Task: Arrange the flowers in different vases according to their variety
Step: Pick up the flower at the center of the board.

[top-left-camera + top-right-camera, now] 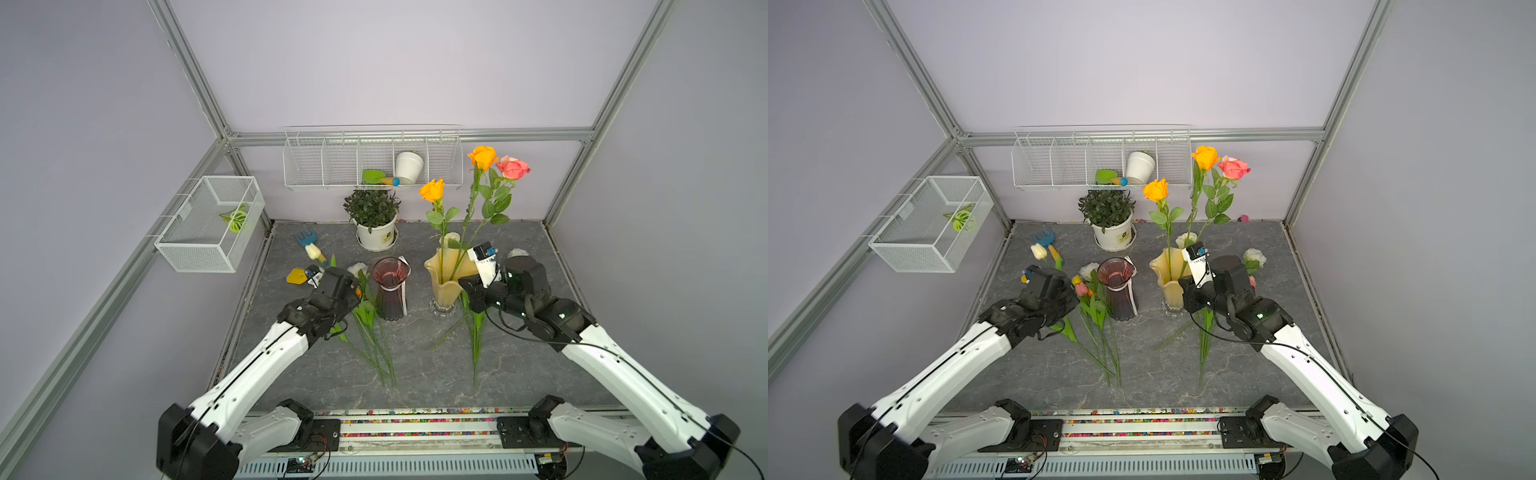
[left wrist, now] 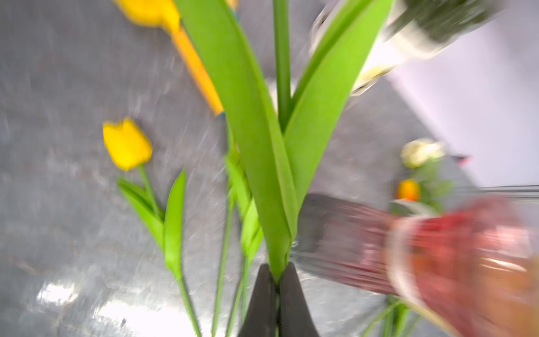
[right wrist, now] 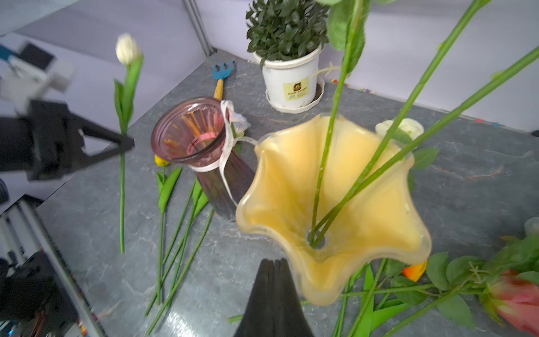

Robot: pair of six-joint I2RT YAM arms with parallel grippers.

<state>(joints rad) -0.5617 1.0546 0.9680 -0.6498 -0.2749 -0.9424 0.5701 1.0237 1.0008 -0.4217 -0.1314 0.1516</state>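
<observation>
fingers at left (image 2: 260, 294) pinch cream tulip (image 3: 127, 49) stem; right fingers (image 3: 262, 294) pressed together, empty, by yellow vase (image 3: 280, 186).

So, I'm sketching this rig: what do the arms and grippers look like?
The left arm and right arm have white shells with black joints and wrist housings. A thin black cable runs along each. The left gripper and right gripper have black, wedge-shaped fingers tapering to narrow tips. A white module with a blue part sits on the right wrist.
</observation>
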